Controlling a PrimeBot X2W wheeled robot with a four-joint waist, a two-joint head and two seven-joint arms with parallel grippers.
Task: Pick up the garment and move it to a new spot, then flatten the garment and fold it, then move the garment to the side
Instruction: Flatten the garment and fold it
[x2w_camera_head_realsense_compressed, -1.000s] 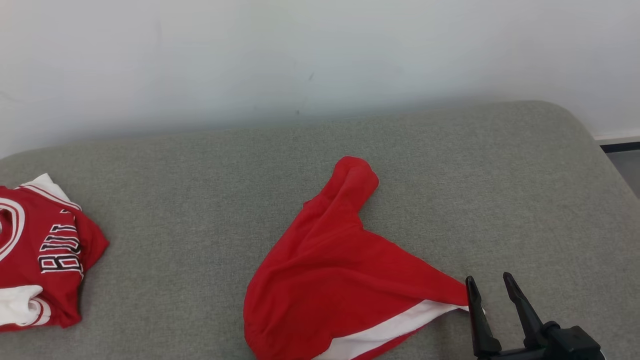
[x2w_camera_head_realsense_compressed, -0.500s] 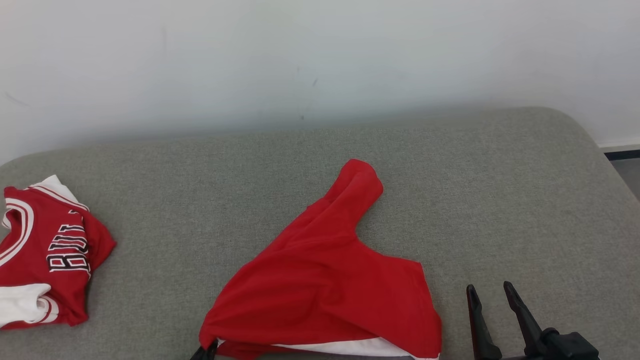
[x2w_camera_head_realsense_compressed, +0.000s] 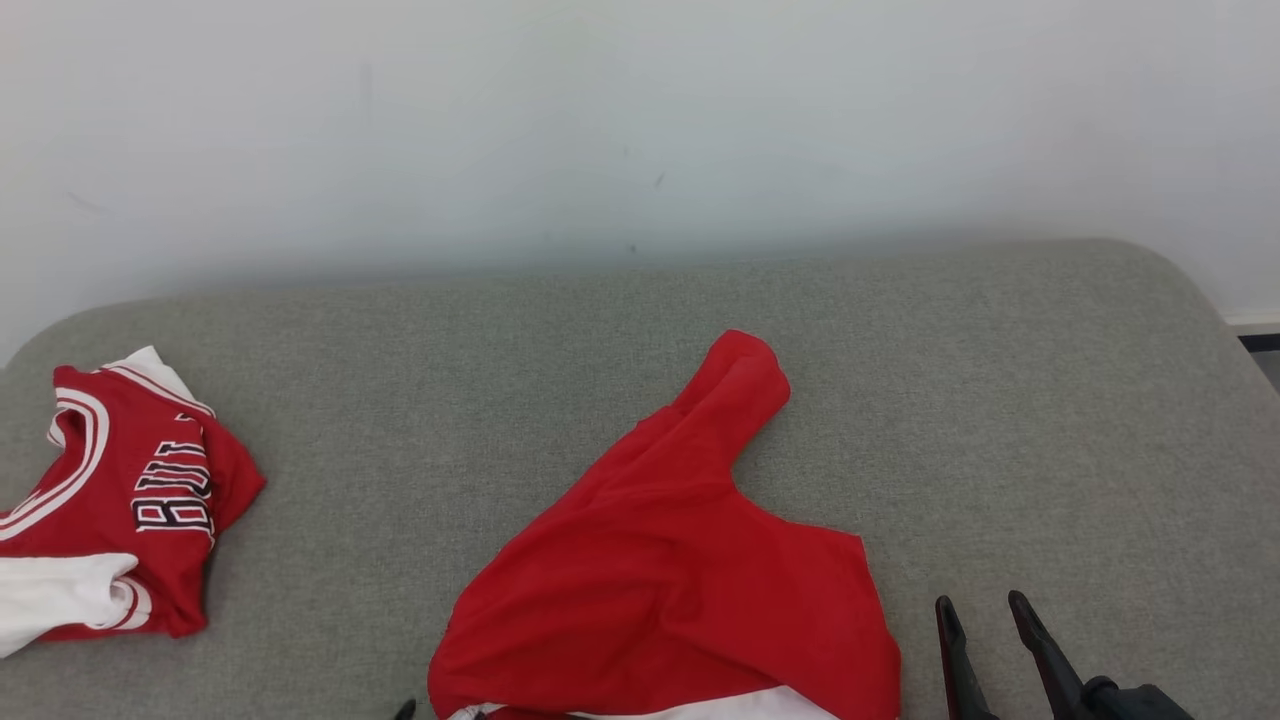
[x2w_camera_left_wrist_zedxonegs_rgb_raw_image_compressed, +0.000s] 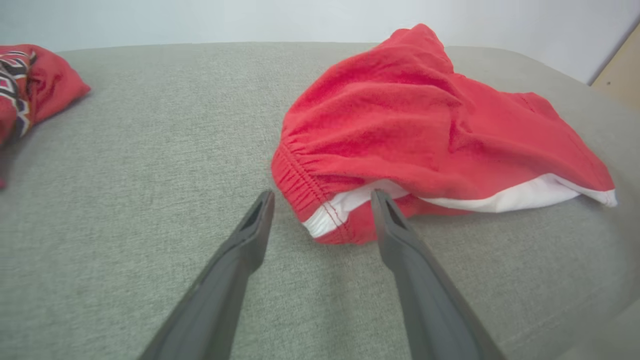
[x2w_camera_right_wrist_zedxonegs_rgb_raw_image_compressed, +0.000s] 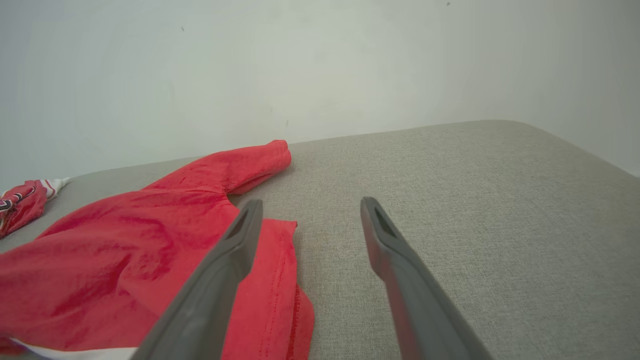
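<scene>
Released since half a second ago: left gripper (x2w_camera_left_wrist_zedxonegs_rgb_raw_image_compressed: 322, 196) now wide open, tips framing the waistband corner of the red shorts (x2w_camera_head_realsense_compressed: 660, 590); shorts lie crumpled on the grey cushion (x2w_camera_head_realsense_compressed: 1050, 400), near its front edge; right gripper (x2w_camera_head_realsense_compressed: 980, 600) wide and empty just beside the hem, probably staged for flattening.
</scene>
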